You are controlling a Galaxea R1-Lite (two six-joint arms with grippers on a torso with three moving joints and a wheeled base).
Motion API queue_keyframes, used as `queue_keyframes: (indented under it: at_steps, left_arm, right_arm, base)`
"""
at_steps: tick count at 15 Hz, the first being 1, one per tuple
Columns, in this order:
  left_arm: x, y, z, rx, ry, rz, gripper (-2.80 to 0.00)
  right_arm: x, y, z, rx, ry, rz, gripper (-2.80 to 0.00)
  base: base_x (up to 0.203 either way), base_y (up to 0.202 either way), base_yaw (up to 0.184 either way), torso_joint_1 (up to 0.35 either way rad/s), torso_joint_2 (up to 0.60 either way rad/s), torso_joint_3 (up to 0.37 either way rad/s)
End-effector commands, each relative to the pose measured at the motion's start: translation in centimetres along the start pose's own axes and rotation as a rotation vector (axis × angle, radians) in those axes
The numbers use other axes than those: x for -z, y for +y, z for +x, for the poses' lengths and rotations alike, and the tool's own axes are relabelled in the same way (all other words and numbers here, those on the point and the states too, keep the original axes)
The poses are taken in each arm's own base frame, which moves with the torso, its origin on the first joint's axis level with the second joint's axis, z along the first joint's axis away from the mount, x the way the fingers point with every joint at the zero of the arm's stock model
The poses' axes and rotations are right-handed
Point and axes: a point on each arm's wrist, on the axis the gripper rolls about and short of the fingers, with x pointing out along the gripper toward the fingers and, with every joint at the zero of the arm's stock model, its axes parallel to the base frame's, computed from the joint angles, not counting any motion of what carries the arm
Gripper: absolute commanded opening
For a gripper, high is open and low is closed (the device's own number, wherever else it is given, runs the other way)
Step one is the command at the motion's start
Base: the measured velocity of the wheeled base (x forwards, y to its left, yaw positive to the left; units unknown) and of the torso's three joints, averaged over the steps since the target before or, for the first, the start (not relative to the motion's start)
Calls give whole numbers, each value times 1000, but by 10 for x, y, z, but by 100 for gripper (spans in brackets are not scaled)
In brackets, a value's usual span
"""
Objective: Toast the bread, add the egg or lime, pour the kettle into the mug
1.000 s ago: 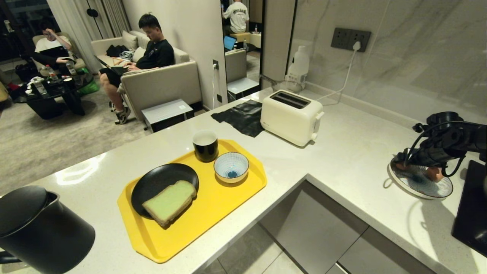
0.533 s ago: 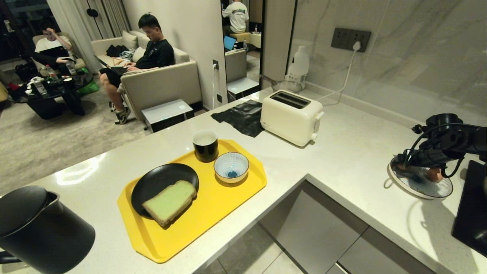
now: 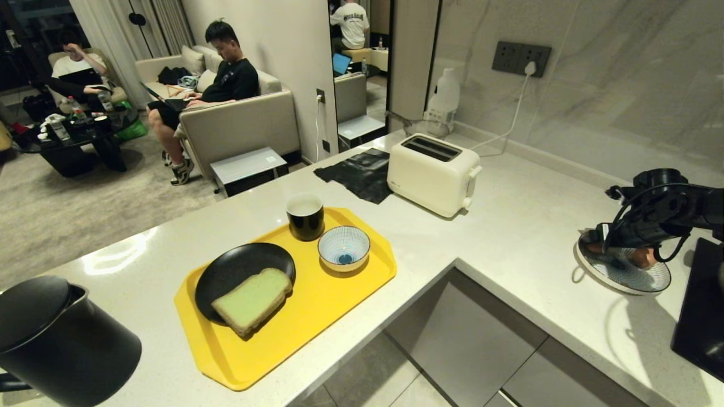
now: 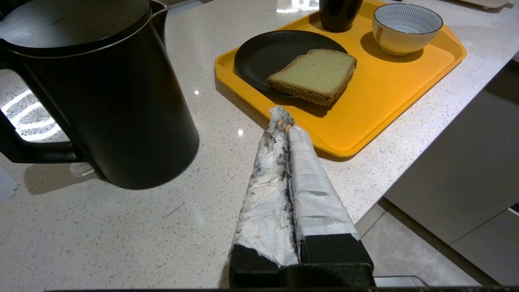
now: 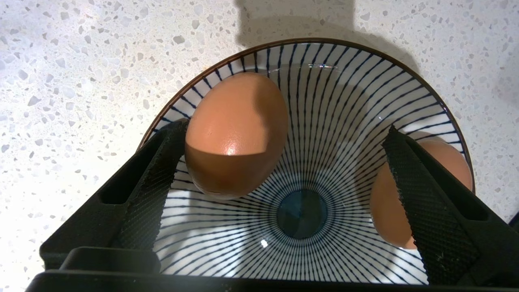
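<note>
The tray (image 3: 362,277) lay on the counter (image 3: 509,226). On it sat the plate (image 3: 226,271) bearing the bread (image 3: 253,299), with the mug (image 3: 305,216) and bowl (image 3: 344,248) behind. The toaster (image 3: 432,174) stood behind the tray, the kettle (image 3: 56,339) left of it, and the saucer (image 3: 622,271) holding two eggs (image 5: 236,134) far right.

Overhead glare, hard shadows, sharp focus

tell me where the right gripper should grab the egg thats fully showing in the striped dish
Take that egg across its narrow middle, coming straight down from above. It lies on its side on the sloping wall of the striped dish, so the rim blocks a level approach. The right gripper hangs open over the dish, one finger already beside the egg; a second egg sits behind the other finger.
</note>
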Motion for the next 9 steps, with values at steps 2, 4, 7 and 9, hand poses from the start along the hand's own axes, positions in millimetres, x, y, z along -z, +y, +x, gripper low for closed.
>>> queue_keyframes:
  at_steps: [2, 4, 7, 9]
  left_arm:
    - [0, 0, 0, 0, -3, 0, -280]
    - [0, 0, 0, 0, -3, 0, -280]
    - [0, 0, 0, 0, -3, 0, -280]
    - [0, 0, 0, 0, -3, 0, -280]
  right_arm:
    - [1, 0, 0, -1, 3, -2, 0]
    - [1, 0, 1, -10, 2, -2, 0]
    - [0, 0, 2, -18, -10, -2, 0]
    - [0, -1, 2, -16, -12, -1, 0]
  base:
    - [0, 0, 0, 0, 0, 0]
    - [0, 0, 0, 0, 0, 0]
    - [0, 0, 0, 0, 0, 0]
    - [0, 0, 0, 0, 0, 0]
